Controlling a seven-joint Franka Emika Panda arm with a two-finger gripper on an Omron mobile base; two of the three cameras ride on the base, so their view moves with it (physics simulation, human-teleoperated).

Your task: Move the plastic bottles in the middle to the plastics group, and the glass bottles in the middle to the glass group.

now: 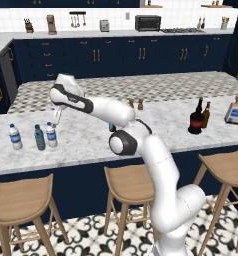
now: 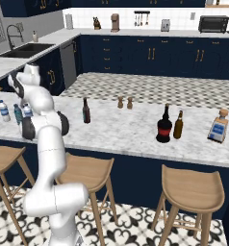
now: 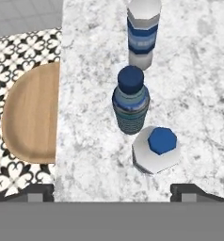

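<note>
Pincer (image 3: pixel 112 190) spread and empty, poised above and just to the side of the upright small clear water bottle (image 3: pixel 156 149) now beside the teal-tinted bottle (image 3: pixel 131 101) at 9 o'clock on the table (image 3: pixel 85 117); slim dark brown bottle (image 2: pixel 86 111) awaiting transfer.

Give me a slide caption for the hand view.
Open gripper above three plastic bottles lined up near the marble counter edge.
</note>
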